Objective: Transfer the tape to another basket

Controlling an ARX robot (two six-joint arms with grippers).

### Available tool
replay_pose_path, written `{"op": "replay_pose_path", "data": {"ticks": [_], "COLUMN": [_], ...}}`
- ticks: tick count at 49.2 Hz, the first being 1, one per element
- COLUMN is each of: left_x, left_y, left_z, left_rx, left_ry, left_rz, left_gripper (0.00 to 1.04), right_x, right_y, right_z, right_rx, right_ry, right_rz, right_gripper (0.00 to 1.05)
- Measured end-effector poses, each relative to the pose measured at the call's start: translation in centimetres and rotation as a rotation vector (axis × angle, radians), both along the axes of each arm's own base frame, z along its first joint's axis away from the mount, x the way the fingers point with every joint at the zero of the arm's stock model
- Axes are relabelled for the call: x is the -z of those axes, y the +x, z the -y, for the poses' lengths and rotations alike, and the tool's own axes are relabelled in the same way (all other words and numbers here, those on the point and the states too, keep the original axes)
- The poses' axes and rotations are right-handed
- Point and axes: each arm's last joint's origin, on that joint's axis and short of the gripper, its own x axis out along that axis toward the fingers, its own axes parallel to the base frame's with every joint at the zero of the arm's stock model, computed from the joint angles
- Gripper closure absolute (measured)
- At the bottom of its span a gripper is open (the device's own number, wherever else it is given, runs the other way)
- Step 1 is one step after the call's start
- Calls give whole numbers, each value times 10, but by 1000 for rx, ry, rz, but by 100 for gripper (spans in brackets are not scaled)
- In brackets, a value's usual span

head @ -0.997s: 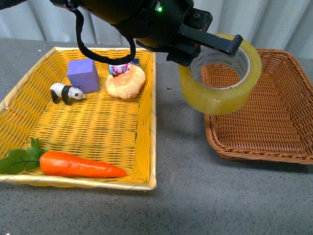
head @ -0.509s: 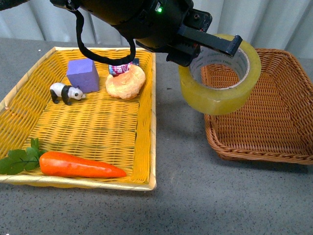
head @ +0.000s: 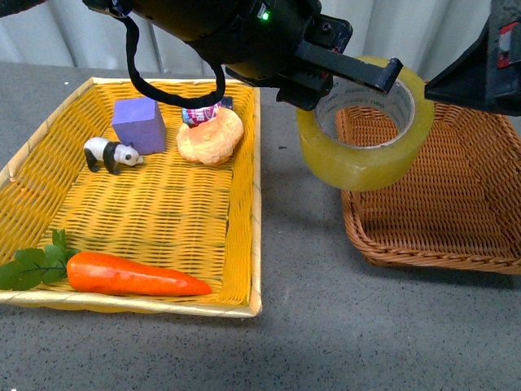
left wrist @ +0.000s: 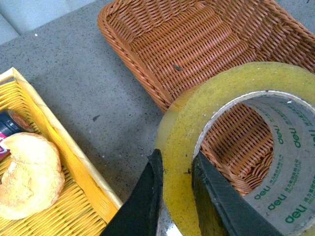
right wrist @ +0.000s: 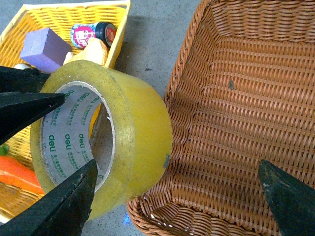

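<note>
My left gripper [head: 383, 77] is shut on the wall of the tape [head: 358, 163], a wide yellowish roll with a white printed core. It holds the roll in the air over the near left corner of the brown wicker basket [head: 456, 195]. In the left wrist view the jaws [left wrist: 174, 167] pinch the roll's wall [left wrist: 221, 93], with the basket [left wrist: 197, 44] beneath. My right gripper [head: 480, 65] is open at the top right, above the basket. In the right wrist view its fingers [right wrist: 177, 169] spread wide, with the tape [right wrist: 133, 123] beside one and the empty basket [right wrist: 246, 98] below.
The yellow woven basket [head: 146, 212] on the left holds a purple block [head: 137, 124], a toy panda [head: 110, 153], a bread roll [head: 210, 135], a small jar [head: 199, 114] and a carrot [head: 130, 275]. A strip of grey table lies between the two baskets.
My right arm has come into view at the top right of the front view. The left gripper and the tape have not moved.
</note>
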Motion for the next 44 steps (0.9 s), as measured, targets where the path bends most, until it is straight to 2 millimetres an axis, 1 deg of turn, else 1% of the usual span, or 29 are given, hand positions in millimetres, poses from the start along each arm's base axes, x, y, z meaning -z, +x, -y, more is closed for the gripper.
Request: {"op": "replay_pose_path", "data": {"ticks": [10, 24, 38, 42, 44], "left_x": [0, 0, 0, 0, 0], "left_y": [0, 0, 0, 0, 0], "left_z": [0, 0, 0, 0, 0], "left_rx": [0, 0, 0, 0, 0], "left_ry": [0, 0, 0, 0, 0], "left_rz": [0, 0, 0, 0, 0], "left_gripper": [91, 91, 91, 91, 91], "right_x": [3, 7, 9, 9, 10], "right_y": [16, 34, 40, 40, 40], "right_z": [-10, -23, -33, -33, -34], "right_rx": [-26, -46, -56, -54, -53], "right_ry": [-12, -38, -57, -62, -64], "right_rz": [-23, -48, -61, -63, -69], "right_gripper": [9, 9, 9, 23, 32]}}
